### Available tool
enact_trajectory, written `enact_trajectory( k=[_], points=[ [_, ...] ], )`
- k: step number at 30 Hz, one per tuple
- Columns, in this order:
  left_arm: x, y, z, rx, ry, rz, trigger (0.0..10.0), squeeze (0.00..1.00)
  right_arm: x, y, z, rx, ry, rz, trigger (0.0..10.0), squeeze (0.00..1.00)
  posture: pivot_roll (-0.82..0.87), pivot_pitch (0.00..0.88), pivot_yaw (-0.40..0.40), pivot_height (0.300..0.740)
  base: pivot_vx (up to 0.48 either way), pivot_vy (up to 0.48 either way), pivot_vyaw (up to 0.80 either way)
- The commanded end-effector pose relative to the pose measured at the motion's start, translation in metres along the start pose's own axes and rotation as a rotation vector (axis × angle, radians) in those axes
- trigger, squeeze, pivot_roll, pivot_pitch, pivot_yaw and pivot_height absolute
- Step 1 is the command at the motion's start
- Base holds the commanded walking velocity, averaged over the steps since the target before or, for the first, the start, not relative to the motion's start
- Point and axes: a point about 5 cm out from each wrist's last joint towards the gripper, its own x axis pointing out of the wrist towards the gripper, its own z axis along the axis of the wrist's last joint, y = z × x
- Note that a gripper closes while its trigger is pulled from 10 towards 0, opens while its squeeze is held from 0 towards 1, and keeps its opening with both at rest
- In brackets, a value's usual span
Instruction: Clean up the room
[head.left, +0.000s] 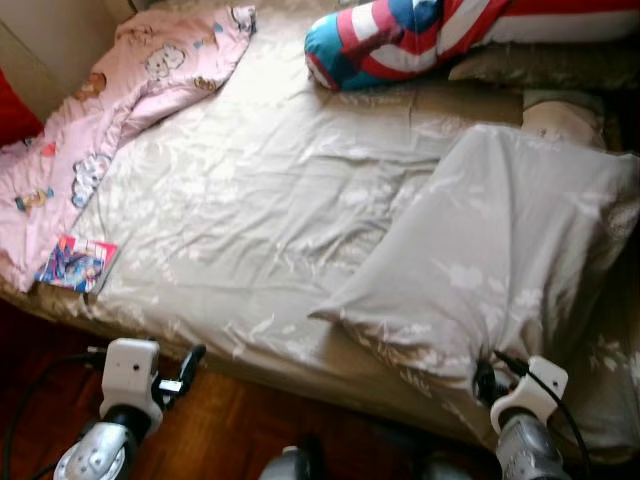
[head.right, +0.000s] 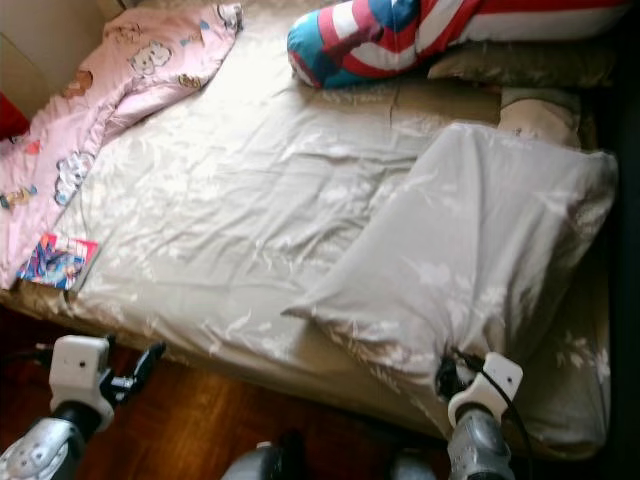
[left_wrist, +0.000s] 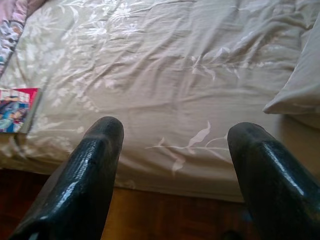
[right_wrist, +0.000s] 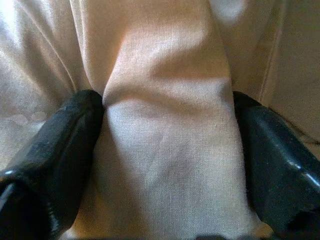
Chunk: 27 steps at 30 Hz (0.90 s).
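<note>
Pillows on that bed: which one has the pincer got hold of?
The big grey pillow near the bed's foot; the right pincer pinches its cloth. The striped red-white-blue pillow lies untouched at the far end.

Silver arms, white wrist blocks, blk fingers (left_wrist: 95, 170), prob. blk cables.

Sunlit bed (head.left: 250, 190) — dark wooden floor (head.left: 230, 430)

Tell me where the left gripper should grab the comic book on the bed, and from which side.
Best guess: take the comic book by its near edge, coming in from the floor side. It lies flat at the mattress corner beside the pink blanket, so that edge at the bed's rim is the most exposed. The left gripper, open, is low before the bed, to the book's right.
</note>
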Motion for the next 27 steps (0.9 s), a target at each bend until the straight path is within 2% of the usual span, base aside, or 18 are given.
enact_trajectory(
  k=[1,13,14,27],
  points=[
    [-0.01,0.008,0.0,0.005,0.037,0.019,10.0,0.0,-0.011,0.006,-0.039,-0.002,0.161,0.019,10.0,0.0,0.19,0.446,0.288,0.74,0.0,0.0,0.0],
    [-0.008,-0.004,0.028,-0.041,-0.021,0.024,10.0,0.0,-0.006,0.009,-0.029,-0.054,0.153,0.04,10.0,0.0,0.2,0.488,0.27,0.74,0.0,0.0,0.0],
    [-0.009,-0.006,0.031,-0.048,-0.019,0.027,10.0,0.0,-0.006,0.009,-0.03,-0.067,0.159,0.039,0.0,0.0,0.21,0.489,0.26,0.74,0.0,0.0,0.0],
    [-0.012,-0.006,0.034,-0.076,-0.006,0.051,10.0,0.0,-0.011,0.012,-0.042,-0.092,0.197,0.063,0.0,0.0,0.21,0.492,0.244,0.74,0.0,0.0,0.0]
  ],
)
